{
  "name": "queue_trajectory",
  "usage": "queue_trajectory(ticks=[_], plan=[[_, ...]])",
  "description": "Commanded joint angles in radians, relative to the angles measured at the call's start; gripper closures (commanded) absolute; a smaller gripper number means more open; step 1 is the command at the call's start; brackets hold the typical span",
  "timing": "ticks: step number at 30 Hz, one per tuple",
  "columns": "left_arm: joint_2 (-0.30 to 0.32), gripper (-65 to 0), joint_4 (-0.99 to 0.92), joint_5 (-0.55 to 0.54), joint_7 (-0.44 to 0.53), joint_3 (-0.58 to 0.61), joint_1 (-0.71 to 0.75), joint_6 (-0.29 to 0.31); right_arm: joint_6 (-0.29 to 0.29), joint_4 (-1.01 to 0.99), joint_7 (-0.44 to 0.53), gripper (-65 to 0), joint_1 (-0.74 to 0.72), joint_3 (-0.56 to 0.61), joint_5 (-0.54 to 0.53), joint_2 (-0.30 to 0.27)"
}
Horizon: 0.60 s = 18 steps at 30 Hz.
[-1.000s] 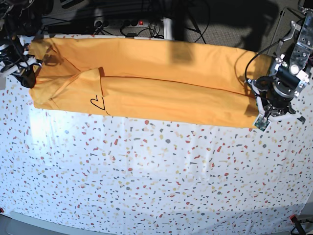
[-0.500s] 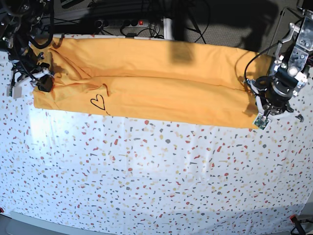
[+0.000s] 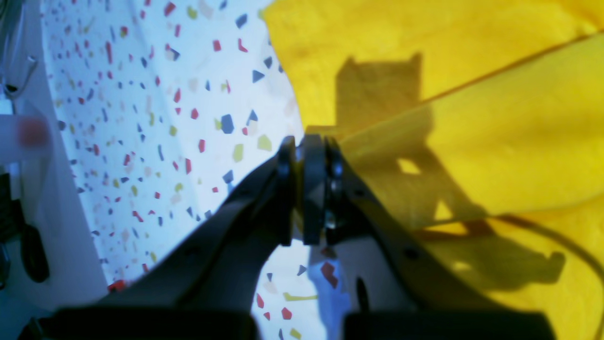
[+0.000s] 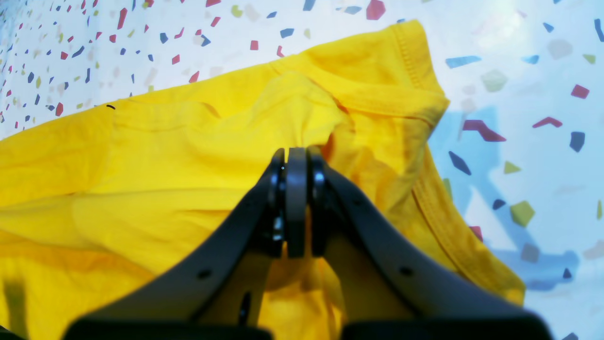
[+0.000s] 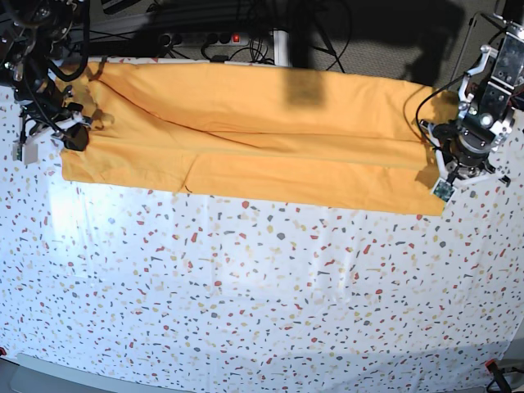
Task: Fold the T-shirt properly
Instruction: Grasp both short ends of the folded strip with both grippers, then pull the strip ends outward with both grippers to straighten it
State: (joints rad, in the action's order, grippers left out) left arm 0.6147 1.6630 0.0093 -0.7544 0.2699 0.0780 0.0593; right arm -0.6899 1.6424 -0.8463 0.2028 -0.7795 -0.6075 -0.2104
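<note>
Base view shows the T-shirt (image 5: pixel 270 139) stretched as a long folded band across the far part of the counter (image 5: pixel 262 295), on its speckled tablecloth (image 5: pixel 246 278). The left end effector (image 3: pixel 306 189) has its jaws pressed together, pinching the shirt's edge at that view's right end. The right end effector (image 4: pixel 295 203) is likewise clamped tight on bunched fabric beside a hemmed sleeve (image 4: pixel 406 89).

Mustard-yellow T-shirt (image 5: pixel 270 131) with a black heart outline, now folded almost out of sight, on a white tablecloth (image 5: pixel 262 303) speckled red, blue and yellow.
</note>
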Motion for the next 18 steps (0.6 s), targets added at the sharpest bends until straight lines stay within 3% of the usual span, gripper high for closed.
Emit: queue_trajectory(ticks=[1,9,18], plan=[[0.017,0.0,0.014,0.012,0.014,-0.008,-0.014,-0.011,-0.008,0.015,0.008,0.0,-0.006,-0.005,-0.016,-0.016],[0.018,0.0,0.014,0.028,-0.034,-0.008,-0.014,-0.011,-0.008,0.016,-0.019,0.0,0.003,-0.006,-0.024,-0.018],[0.017,0.0,0.014,0.027,0.0,-0.008,-0.014,-0.011,-0.008,0.016,-0.007,0.0,0.002,-0.006,-0.019,-0.038]])
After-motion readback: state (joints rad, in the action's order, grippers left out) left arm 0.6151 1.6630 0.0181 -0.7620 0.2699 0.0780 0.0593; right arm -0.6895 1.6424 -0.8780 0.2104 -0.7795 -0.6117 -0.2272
